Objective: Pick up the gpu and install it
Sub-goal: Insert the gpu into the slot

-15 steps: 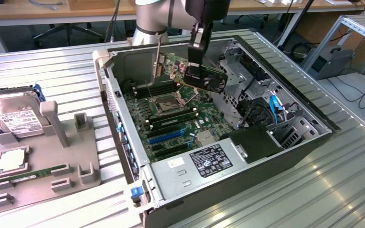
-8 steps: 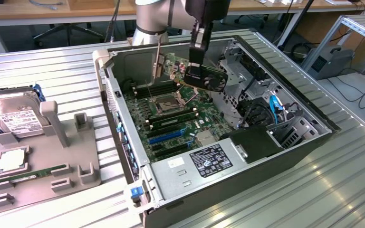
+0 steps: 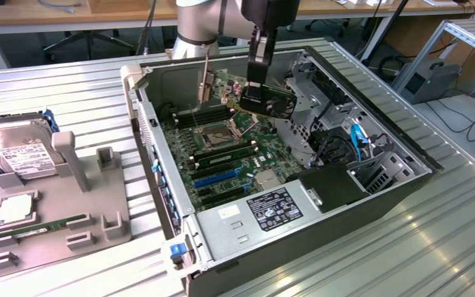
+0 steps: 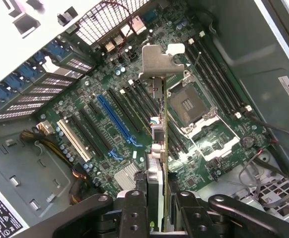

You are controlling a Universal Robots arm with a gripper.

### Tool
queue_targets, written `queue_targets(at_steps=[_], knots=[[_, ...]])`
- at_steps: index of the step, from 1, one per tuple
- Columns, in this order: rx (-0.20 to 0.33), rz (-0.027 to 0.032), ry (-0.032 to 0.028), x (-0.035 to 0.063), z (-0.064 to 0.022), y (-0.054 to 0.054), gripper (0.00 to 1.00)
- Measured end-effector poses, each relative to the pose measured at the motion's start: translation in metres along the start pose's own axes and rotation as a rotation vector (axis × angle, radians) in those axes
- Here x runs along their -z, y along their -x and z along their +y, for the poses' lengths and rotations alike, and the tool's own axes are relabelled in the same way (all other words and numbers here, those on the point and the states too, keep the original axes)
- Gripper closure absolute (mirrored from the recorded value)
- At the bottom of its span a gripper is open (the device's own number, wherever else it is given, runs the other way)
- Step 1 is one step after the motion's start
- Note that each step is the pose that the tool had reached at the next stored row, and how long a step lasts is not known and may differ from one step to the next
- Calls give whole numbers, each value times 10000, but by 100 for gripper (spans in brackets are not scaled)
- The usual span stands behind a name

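From where I stand, the gripper (image 3: 256, 83) reaches down into the open computer case (image 3: 180, 71) with its two fingers (image 4: 134, 208) pinched on either side of the gpu (image 3: 271, 102). The dark card is carried on edge over the green motherboard (image 3: 221, 151), near the CPU socket (image 3: 221, 131). Its silver bracket (image 3: 208, 80) points toward the case's back wall. In the wrist view the gpu (image 4: 159, 129) runs away from the gripper (image 4: 157, 201), at a slant to the expansion slots and beside the blue slot (image 4: 115, 121). Whether its lower edge touches the board, I cannot tell. On the exterior view's left, a hard drive (image 3: 19, 151) and a green memory stick (image 3: 52, 224) rest on a grey fixture (image 3: 85, 185).
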State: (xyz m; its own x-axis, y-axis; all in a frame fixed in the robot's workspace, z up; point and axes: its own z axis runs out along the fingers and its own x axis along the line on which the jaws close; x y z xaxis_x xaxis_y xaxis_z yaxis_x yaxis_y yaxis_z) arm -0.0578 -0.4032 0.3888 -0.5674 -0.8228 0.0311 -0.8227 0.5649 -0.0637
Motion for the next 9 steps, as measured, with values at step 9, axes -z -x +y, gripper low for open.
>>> queue_targets(at_steps=[9], knots=[[471,-30,-14,0,0,0,73]])
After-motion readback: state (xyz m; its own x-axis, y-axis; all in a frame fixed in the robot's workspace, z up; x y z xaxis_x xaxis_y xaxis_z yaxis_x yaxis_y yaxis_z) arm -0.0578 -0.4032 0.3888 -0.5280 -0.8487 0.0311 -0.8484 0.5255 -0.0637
